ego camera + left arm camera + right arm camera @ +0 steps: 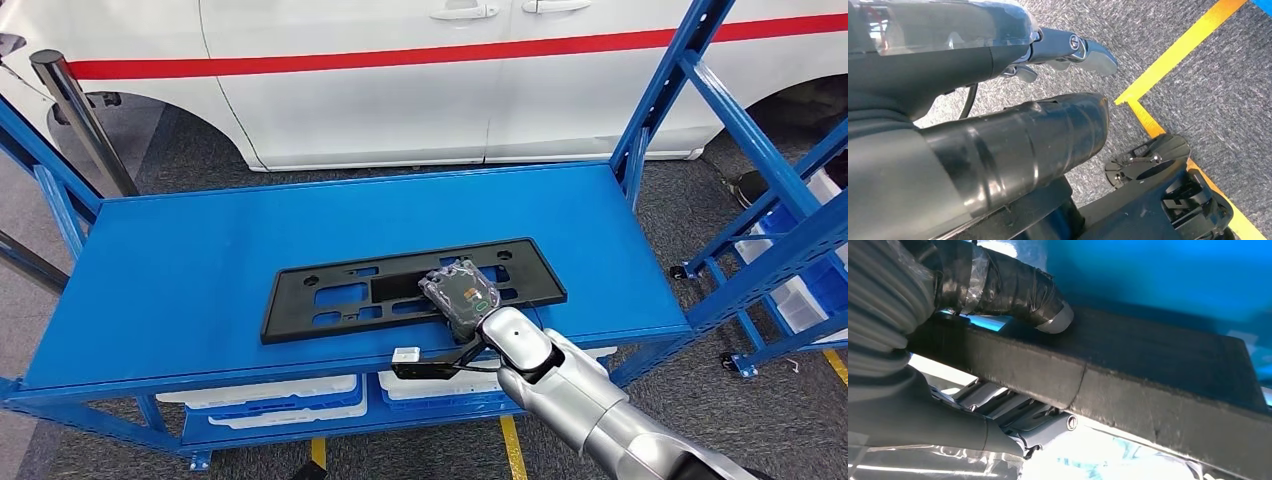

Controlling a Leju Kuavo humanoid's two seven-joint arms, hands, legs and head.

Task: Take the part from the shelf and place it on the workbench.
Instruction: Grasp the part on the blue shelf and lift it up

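Observation:
A long black plastic part [400, 290] with several cut-outs lies flat near the front of the blue shelf top [200, 250]. My right hand [462, 298], wrapped in clear film, grips the part's front edge right of its middle. In the right wrist view the thumb [1013, 290] presses on the lower face of the part [1158, 370] and the fingers [1018, 420] lie over its edge. My left hand [998, 100] hangs over the grey floor, holding nothing, its fingers stretched out.
A white car with a red stripe [420, 60] stands behind the shelf. Blue uprights [650, 100] rise at the shelf's right end, a metal post [80, 120] at the left. White bins [270, 395] sit on the lower level. A yellow floor line [1173, 55] runs nearby.

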